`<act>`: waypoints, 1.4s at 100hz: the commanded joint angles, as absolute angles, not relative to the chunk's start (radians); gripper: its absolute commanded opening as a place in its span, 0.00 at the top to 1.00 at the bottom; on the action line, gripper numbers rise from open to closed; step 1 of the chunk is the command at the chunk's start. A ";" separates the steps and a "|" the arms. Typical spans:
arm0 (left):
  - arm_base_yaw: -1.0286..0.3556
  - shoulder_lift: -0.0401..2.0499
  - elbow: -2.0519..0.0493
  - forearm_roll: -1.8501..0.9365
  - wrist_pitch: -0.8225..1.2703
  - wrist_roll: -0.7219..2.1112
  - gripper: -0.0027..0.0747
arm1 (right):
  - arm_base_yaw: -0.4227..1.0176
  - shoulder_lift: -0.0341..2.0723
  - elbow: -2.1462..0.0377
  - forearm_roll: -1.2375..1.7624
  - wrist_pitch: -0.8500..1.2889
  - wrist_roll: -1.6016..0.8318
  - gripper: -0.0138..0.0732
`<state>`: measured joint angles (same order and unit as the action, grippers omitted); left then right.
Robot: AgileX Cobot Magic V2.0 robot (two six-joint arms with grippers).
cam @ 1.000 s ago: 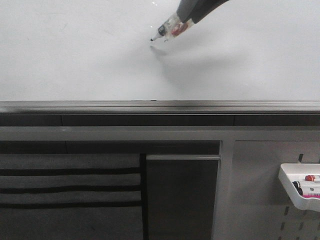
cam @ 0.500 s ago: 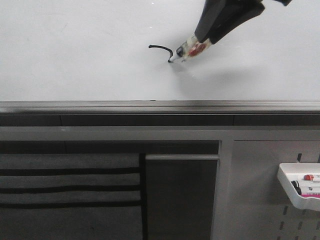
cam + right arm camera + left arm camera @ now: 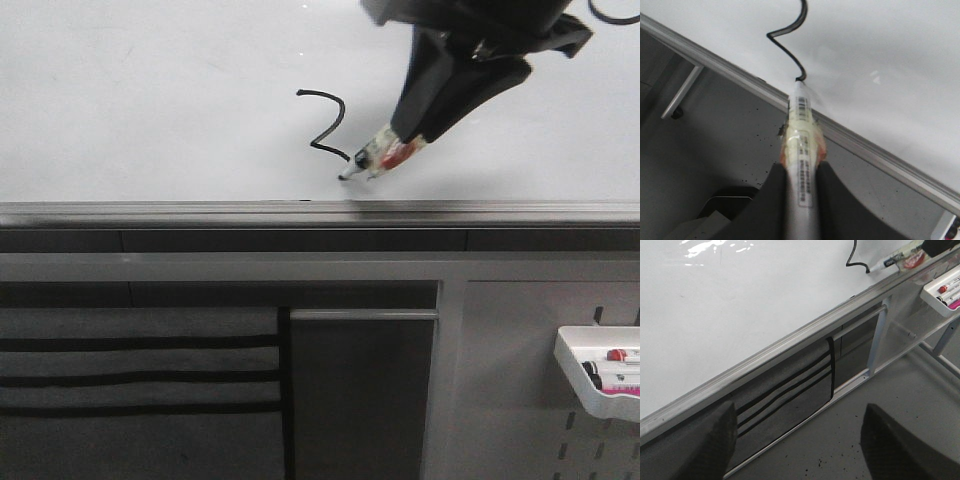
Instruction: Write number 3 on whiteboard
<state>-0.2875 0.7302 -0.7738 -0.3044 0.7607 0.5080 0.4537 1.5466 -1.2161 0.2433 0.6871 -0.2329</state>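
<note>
The whiteboard [image 3: 150,110] fills the upper half of the front view, with a grey metal rail along its near edge. A black stroke [image 3: 328,122], the upper hook of the number 3 plus a diagonal, runs down to the marker tip. My right gripper [image 3: 418,128] is shut on a white marker [image 3: 378,156], tip touching the board close to the rail. In the right wrist view the marker [image 3: 801,145] sits between the fingers, tip at the stroke's end [image 3: 785,37]. My left gripper [image 3: 797,440] is open and empty, off the board; stroke and marker [image 3: 890,262] show far off.
A grey frame with a dark slotted cloth panel [image 3: 140,390] hangs under the rail [image 3: 300,213]. A white tray [image 3: 600,375] with spare markers hangs on the pegboard at lower right; it also shows in the left wrist view [image 3: 942,290]. Grey floor lies beneath.
Earlier the board was bare under the marker tip. The right gripper has drawn the top curve, then a diagonal, moving right and toward the rail. The left arm has not visibly moved.
</note>
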 commanded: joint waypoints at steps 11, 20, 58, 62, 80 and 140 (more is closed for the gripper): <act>-0.287 0.728 -0.799 -0.330 0.696 0.496 0.34 | 0.546 1.572 -1.315 0.223 0.481 -0.222 0.91; -0.287 0.728 -0.799 -0.330 0.696 0.496 0.34 | 0.586 1.516 -1.341 0.226 0.538 -0.249 0.91; -0.287 0.728 -0.799 -0.330 0.696 0.496 0.34 | 0.696 1.048 -1.057 0.224 0.563 -0.461 0.91; -0.287 0.728 -0.799 -0.330 0.696 0.496 0.34 | 0.696 1.009 -1.029 0.217 0.563 -0.463 0.91; -0.287 0.728 -0.799 -0.330 0.696 0.496 0.34 | 0.696 0.906 -0.913 0.207 0.565 -0.558 0.91; -0.320 0.788 -0.817 -0.451 0.748 0.745 0.34 | 0.703 0.905 -0.859 0.207 0.485 -0.732 0.91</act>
<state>-0.2928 0.7550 -0.7738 -0.3636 0.7700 0.6165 0.6961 0.9097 -0.8319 0.2070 0.5806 -0.6595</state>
